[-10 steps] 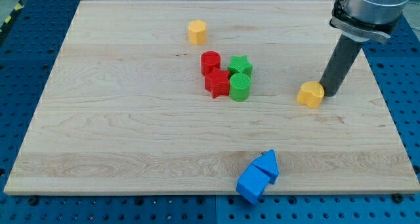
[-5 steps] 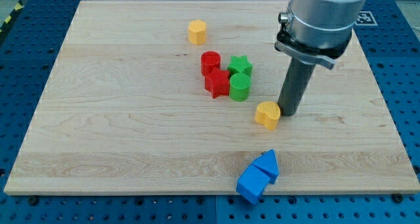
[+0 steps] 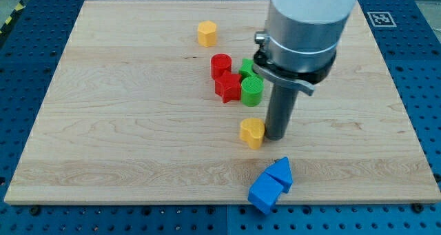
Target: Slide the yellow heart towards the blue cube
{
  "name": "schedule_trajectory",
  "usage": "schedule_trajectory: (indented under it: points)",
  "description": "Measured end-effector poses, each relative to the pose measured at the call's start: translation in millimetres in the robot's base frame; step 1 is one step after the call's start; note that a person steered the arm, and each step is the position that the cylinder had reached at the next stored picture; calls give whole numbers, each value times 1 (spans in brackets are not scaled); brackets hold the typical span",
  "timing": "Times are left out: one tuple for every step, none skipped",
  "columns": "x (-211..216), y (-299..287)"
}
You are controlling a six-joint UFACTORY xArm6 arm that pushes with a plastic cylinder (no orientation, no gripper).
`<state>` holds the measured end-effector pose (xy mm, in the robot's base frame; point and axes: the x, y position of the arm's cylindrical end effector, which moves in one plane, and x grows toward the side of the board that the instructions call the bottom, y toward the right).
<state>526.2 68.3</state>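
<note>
Yellow heart on the wooden table, right of centre and in the half nearer the bottom edge. My tip set against the heart's right side, touching or just beside it; no jaws on the rod, nothing grasped, contact by the side only. Heart's pointing direction and long axis not made out at this size; lobes not distinguishable from the point.

Blue cube near the bottom edge, right of centre, below the heart and a little to the right, apart from it. Second blue block, wedge-like, touching the cube on its upper right side, between cube and tip.

Cluster above the heart, near the table's centre: red cylinder, red star, green cylinder, and a green block partly hidden behind the arm, shape unclear. Yellow hexagonal block alone toward the top edge, well apart from the heart.
</note>
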Motion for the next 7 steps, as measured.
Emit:
schedule_trajectory:
  points:
    - [-8, -18]
    - [-26, -20]
    - [-14, -38]
    - [4, -30]
    - [14, -33]
    - [-11, -62]
    - [-8, -87]
